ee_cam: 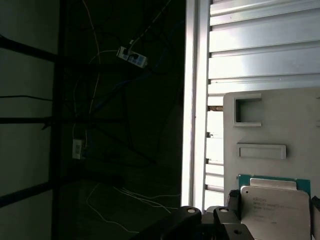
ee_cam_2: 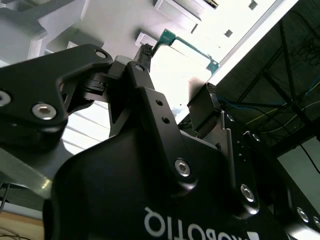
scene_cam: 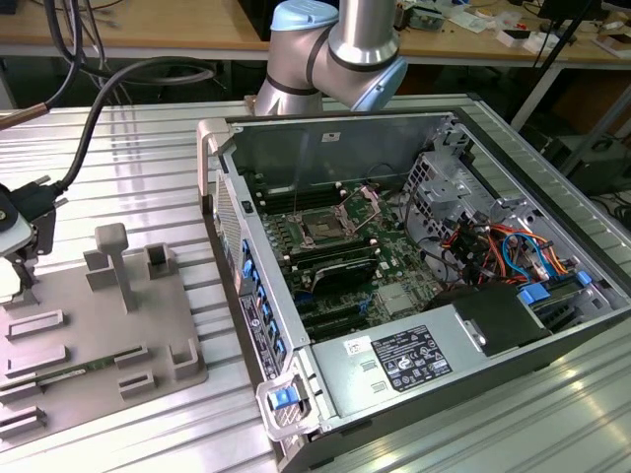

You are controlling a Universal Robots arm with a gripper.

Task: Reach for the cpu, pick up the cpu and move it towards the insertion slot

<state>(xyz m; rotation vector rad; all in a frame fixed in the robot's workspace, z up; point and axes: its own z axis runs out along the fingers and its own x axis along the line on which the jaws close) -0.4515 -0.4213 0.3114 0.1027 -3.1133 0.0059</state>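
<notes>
In the exterior view, your one gripper (scene_cam: 22,261) hangs at the far left edge, over the left part of a grey tray (scene_cam: 108,325) on the ribbed metal table (scene_cam: 138,148). The one insertion slot (scene_cam: 323,229) lies well apart from it, toward the exterior view's right. It sits inside the open computer case (scene_cam: 414,355), its dark centre facing up.

In the first wrist view, you see one cpu (ee_cam: 276,207). It is a square with a silver plate and a green rim, held between the gripper's fingers. Being square, it has no long axis to line up with.

In the second wrist view, the cpu's bright plate and green edge sit straight ahead of the black gripper body, very close. The gripper has hold of it.
</notes>
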